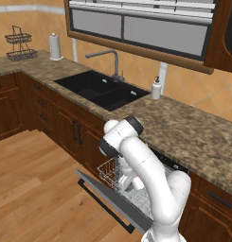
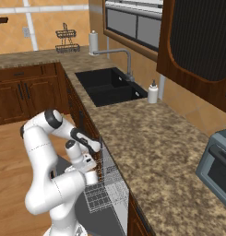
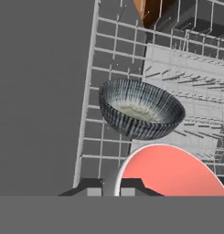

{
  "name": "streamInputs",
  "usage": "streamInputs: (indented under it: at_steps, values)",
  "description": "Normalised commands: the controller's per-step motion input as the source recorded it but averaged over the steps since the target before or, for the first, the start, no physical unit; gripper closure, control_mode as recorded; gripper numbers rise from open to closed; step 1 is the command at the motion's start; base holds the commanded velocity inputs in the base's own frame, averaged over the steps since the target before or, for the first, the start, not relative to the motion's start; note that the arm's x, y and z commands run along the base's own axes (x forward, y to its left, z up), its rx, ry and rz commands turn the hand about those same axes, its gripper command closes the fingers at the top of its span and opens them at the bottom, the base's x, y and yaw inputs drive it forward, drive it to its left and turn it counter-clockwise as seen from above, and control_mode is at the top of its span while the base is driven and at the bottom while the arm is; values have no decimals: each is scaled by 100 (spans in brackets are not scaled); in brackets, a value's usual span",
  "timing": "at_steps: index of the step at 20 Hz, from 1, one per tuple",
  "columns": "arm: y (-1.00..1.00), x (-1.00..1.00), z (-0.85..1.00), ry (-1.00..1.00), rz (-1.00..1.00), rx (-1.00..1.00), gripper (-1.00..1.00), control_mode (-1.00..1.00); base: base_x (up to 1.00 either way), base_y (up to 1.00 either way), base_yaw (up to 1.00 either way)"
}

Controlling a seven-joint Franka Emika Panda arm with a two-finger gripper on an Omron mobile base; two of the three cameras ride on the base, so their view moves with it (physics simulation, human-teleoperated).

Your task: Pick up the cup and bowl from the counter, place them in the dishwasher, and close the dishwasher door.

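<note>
Cup (image 3: 170, 171) pinched at rim in claw (image 3: 111, 186), jaws narrow; bowl (image 3: 140, 114) just ahead, resting on dishwasher rack (image 3: 109, 55).

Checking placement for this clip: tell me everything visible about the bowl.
The bowl is small, shallow and round, with a grey-blue outside streaked in dark ribs and a pale speckled inside. It looks like glazed ceramic and holds nothing. It sits open side up, slightly tilted, on the white wire rack of the dishwasher, near the rack's edge beside the grey door panel. The cup, held by the gripper, is just in front of it.
</note>
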Motion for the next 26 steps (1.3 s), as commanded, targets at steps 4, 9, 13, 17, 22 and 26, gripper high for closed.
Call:
streamInputs:
  at_steps: [4,9,13,17,22,26]
  values:
    - [-61,20,-32,1,0,1,100,-100,0,0,0]
    - [-38,20,-43,5,0,2,100,-100,0,0,0]
    - [-23,7,-40,5,0,2,100,-100,0,0,0]
    - [-18,0,-15,5,0,2,-100,-100,0,0,0]
    - [0,0,0,4,0,1,-100,-100,0,0,0]
    - [25,-4,21,1,0,0,-100,-100,0,0,0]
